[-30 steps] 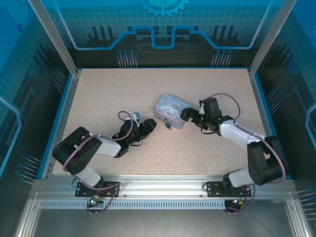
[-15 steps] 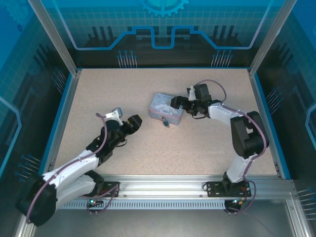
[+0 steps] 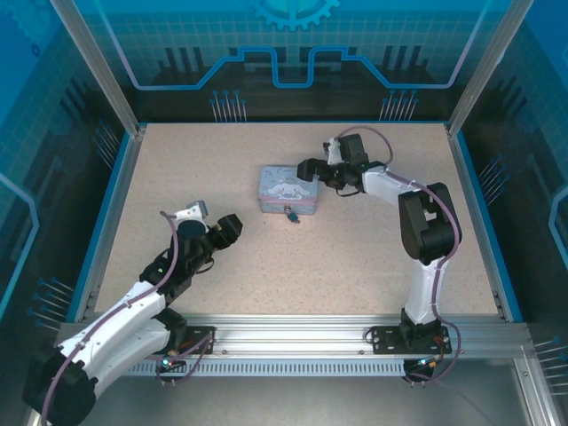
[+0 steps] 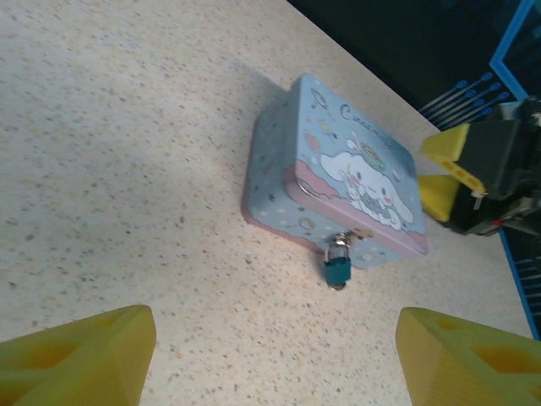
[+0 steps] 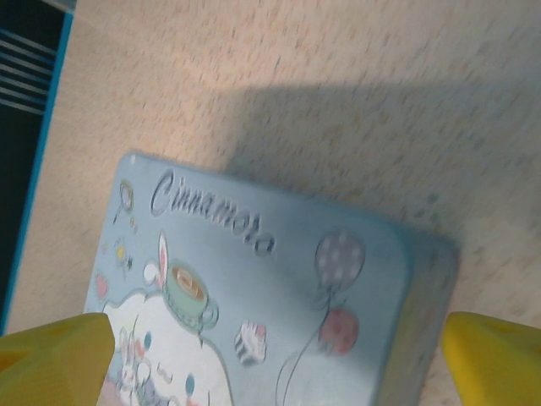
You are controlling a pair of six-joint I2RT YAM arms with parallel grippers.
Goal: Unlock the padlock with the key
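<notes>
Finding the padlock (image 4: 339, 269) near the middle of the tabletop (image 3: 373, 257), hooked by its thin shackle into the small clasp on the near long side of the tin (image 4: 338, 173) and lying just off that side. Running its long axis slantwise away from the tin wall, off to the right: shackle end pointing up at the clasp, body end pointing toward the near edge of the tabletop and the arm bases. Showing a teal-blue body, tiny against the tin, under a pale metal loop. Carrying a metallic speck (image 4: 338, 285) at its lower end, too small to identify.

Lying flat behind it, a pale blue tin printed with a white cartoon puppy, balloons and curly lettering, pink band along the front edge.

Seeing the left gripper (image 3: 229, 227) hanging well above the tabletop, left of the tin and nearer the bases, well apart from the padlock. Standing wide, its jaws, with nothing between them, and facing the padlock squarely.

Seeing the right gripper (image 3: 308, 169) at the tin's far right corner, jaws spread wide, yellow fingertips (image 4: 446, 145) just beside the tin's right end. Clamping nothing; touching the tin or not, impossible to tell.
</notes>
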